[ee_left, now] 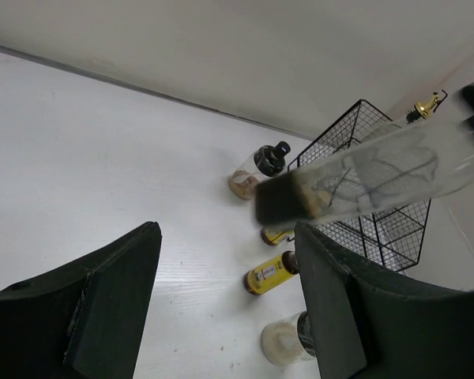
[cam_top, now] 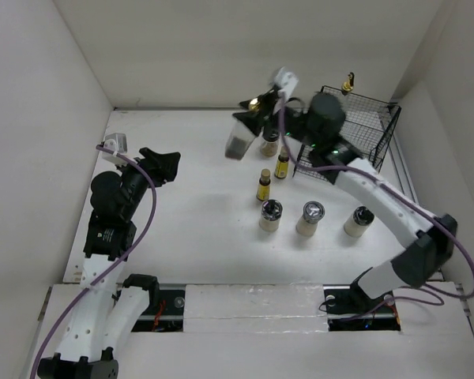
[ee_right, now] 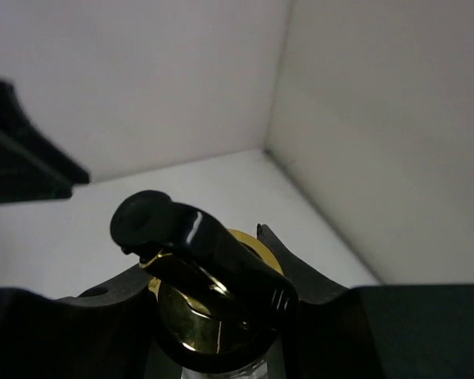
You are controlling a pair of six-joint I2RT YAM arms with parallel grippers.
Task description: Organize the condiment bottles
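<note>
My right gripper (cam_top: pixel 259 110) is shut on the neck of a tall clear glass bottle (cam_top: pixel 239 140) and holds it tilted in the air, left of the basket. Its gold pourer with a black cap (ee_right: pixel 197 249) fills the right wrist view, and its body crosses the left wrist view (ee_left: pixel 363 178). On the table stand a dark-capped bottle (cam_top: pixel 268 143), two small amber bottles (cam_top: pixel 282 166) (cam_top: pixel 263 186) and three squat pale jars (cam_top: pixel 270 215) (cam_top: pixel 309 217) (cam_top: pixel 359 221). A second gold-pourer bottle (cam_top: pixel 347 83) stands in the basket. My left gripper (cam_top: pixel 162 162) is open and empty at the left.
The black wire basket (cam_top: pixel 375 130) stands at the back right corner, also in the left wrist view (ee_left: pixel 379 229). White walls close the table on the left, back and right. My right arm (cam_top: pixel 379 193) reaches over the right side of the table.
</note>
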